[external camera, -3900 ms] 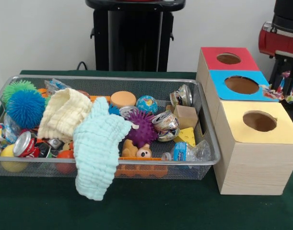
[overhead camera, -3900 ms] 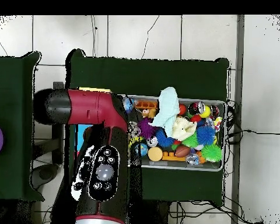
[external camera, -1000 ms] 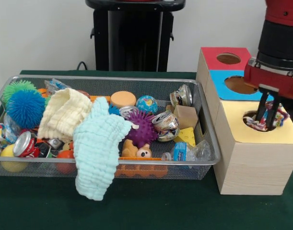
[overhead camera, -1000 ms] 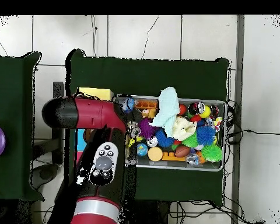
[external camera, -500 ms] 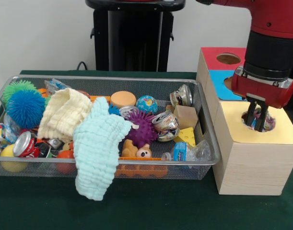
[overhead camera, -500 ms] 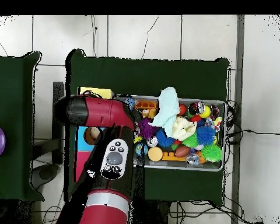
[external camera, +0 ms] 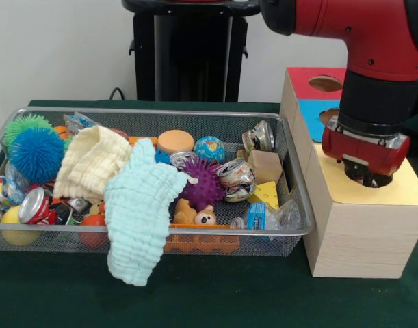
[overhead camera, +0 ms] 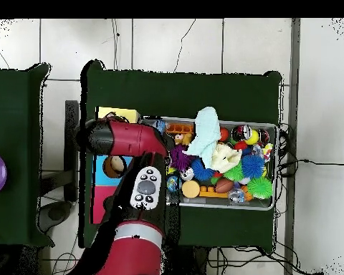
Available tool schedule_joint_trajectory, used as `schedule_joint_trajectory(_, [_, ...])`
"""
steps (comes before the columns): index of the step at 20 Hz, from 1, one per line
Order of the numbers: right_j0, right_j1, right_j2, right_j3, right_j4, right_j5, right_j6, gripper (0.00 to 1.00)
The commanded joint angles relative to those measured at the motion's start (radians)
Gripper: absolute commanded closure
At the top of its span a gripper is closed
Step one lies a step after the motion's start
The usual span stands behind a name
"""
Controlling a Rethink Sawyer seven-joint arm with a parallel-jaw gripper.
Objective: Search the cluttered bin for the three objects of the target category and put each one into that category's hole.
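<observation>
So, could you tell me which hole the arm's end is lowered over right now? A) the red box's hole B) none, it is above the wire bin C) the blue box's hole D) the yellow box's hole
D: in the front view the arm's end sits right on the yellow box, covering its hole, while the red box's hole stays open and uncovered.

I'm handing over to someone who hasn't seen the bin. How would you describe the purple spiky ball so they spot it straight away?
Start at the wire mesh bin left of the wooden boxes and look to its middle. The purple spiky ball sits just right of the pale mint cloth draped over the front rim, with a crushed can on its other side. It is the only purple thing there; the other spiky balls are blue and green, at the far left.
</observation>
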Motion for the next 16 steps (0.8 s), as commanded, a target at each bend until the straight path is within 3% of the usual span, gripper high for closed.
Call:
schedule_joint_trajectory(1, [-0.070, 0.101, 0.106, 0.010, -0.051, -0.103, 0.029, 1.00])
schedule_joint_trajectory(4, [-0.038, 0.104, 0.057, 0.008, -0.039, -0.115, 0.085, 1.00])
schedule_joint_trajectory(5, [-0.037, 0.103, 0.057, 0.015, -0.039, -0.135, 0.096, 0.00])
schedule_joint_trajectory(8, [-0.013, 0.107, 0.018, 0.003, -0.027, -0.115, 0.132, 0.00])
schedule_joint_trajectory(16, [-0.008, 0.104, 0.019, 0.013, -0.007, -0.099, 0.146, 0.00])
